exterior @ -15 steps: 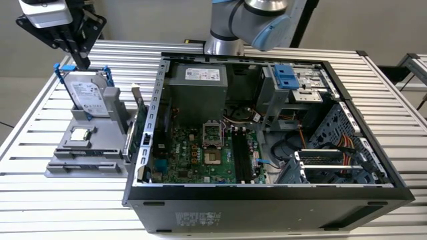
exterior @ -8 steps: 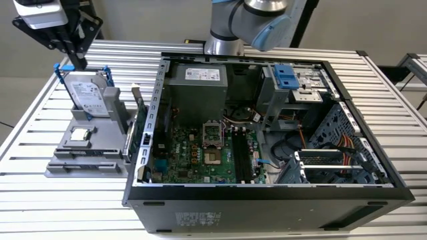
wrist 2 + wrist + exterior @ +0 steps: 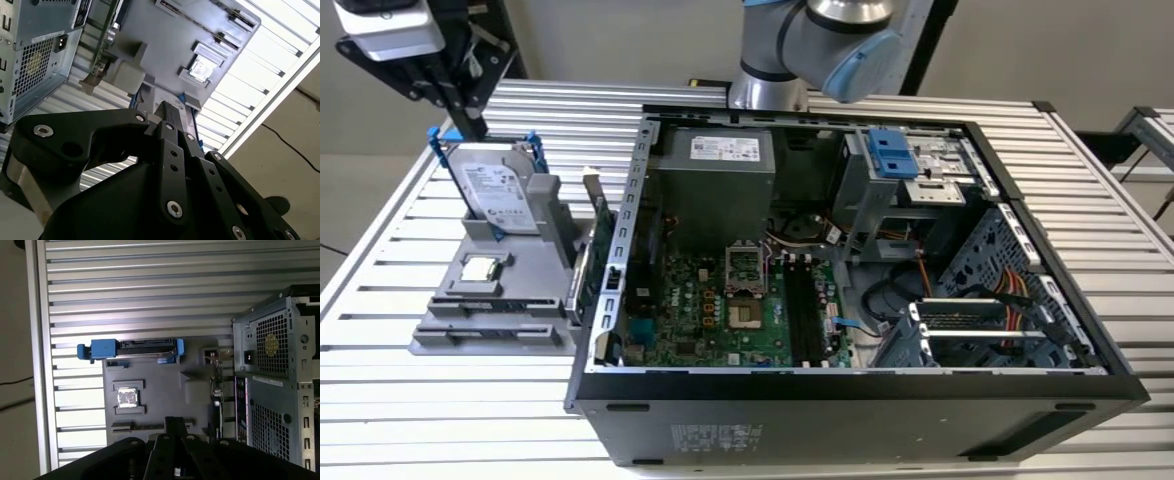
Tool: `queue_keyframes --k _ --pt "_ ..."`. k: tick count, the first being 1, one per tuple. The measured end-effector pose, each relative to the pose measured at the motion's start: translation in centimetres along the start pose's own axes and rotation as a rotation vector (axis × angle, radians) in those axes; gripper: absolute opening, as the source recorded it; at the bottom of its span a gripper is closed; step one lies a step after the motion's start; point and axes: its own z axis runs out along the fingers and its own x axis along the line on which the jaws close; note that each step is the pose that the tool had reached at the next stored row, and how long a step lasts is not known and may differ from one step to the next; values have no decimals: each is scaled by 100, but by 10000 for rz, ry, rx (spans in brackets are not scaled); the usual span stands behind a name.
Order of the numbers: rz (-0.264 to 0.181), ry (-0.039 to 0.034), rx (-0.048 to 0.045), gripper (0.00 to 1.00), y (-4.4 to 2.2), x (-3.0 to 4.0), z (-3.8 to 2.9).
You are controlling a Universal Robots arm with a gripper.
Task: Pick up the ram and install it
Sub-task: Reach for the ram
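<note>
The ram (image 3: 602, 235) is a slim dark stick standing on edge in the long slots at the grey holder's near end in the exterior view. In both wrist views it shows edge-on (image 3: 103, 37) (image 3: 218, 390). My gripper (image 3: 475, 128) hangs above the holder's far end, just over the hard drive (image 3: 500, 195) and well behind the ram in the exterior view. Its black fingers (image 3: 167, 110) (image 3: 175, 421) are pressed together and shut on nothing. The dark memory slots (image 3: 803, 315) lie on the motherboard inside the case.
The holder also carries the small square silver CPU chip (image 3: 480, 268) (image 3: 126, 396) (image 3: 204, 67) and the blue-framed hard drive (image 3: 132, 347). The case has a power supply (image 3: 714, 190), drive cages and cables. The slatted metal table (image 3: 400, 400) extends around everything.
</note>
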Motion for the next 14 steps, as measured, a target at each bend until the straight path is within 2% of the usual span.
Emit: queue_keyframes --k 14 --pt "-2 1 0 0 -11 137 26"
